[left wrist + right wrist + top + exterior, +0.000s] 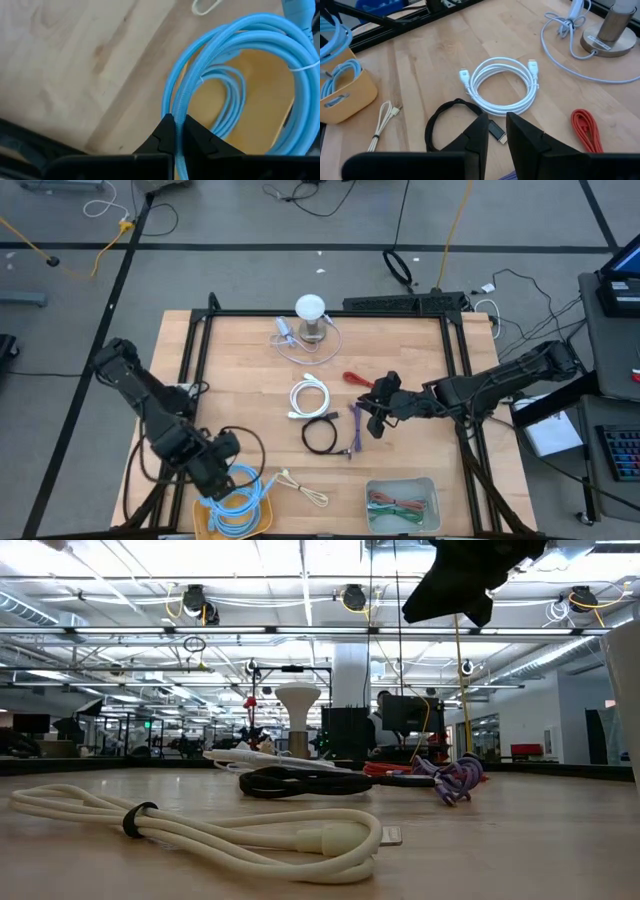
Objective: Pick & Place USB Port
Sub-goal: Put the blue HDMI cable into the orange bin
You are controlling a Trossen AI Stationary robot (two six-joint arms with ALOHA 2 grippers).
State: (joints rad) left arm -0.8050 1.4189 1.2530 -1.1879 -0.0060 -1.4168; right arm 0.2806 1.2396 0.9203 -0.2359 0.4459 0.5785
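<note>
My left gripper (pixel 175 131) pinches the blue cable (pixel 235 60) — its yellow bin (pixel 252 100) shows beneath; my right gripper (pixel 492 131), slightly parted, grips nothing above the black cable (pixel 440 120).

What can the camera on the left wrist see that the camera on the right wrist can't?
Only the left wrist view shows the left gripper, its fingers shut on a strand of the blue cable above the yellow bin.

Only the right wrist view shows the white cable, the black cable, the red cable, the lamp base, and the right gripper hovering above the black cable's plug.

Both show the blue cable, the yellow bin, the cream cable and the wooden table.
</note>
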